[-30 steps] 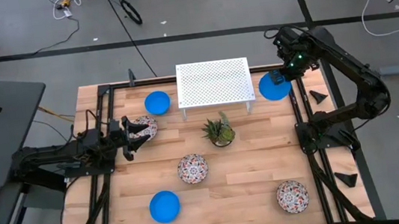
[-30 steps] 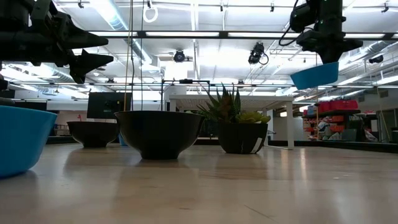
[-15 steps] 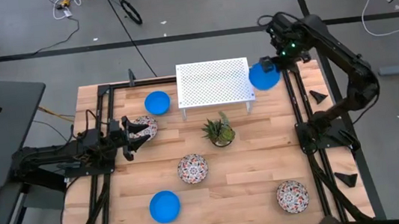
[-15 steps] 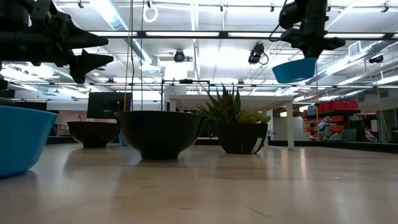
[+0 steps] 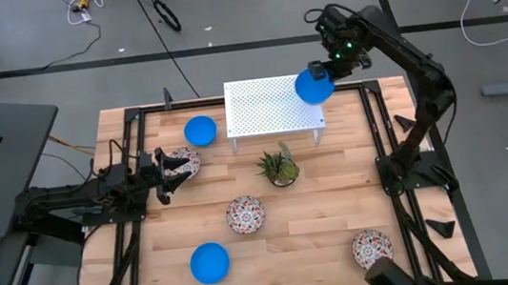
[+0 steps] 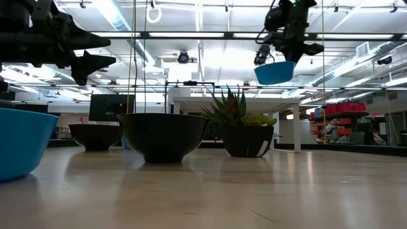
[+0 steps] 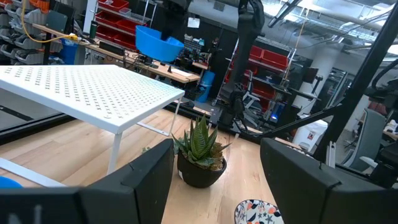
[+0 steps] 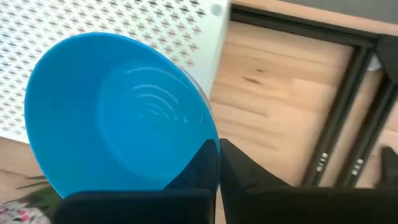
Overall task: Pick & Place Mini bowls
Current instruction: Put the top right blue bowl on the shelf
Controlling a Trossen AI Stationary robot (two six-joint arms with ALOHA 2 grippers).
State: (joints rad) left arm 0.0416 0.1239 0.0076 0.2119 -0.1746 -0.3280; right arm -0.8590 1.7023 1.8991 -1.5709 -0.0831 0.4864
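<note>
Right fingers [image 8: 214,165]: clamped on rim of a blue mini bowl [image 5: 313,87], held in the air over the white perforated rack's [image 5: 269,107] right corner.
Left fingers [image 5: 163,172]: apart, above a patterned mini bowl [image 5: 182,162] at the worktop's [image 5: 322,231] left side.

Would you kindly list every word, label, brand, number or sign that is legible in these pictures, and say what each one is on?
None can be read.
Red storage bins in the room behind: any labels are too small to read.
Blue bowl held by the right gripper, white perforated rack, floral bowl: no lettering, only pattern.
</note>
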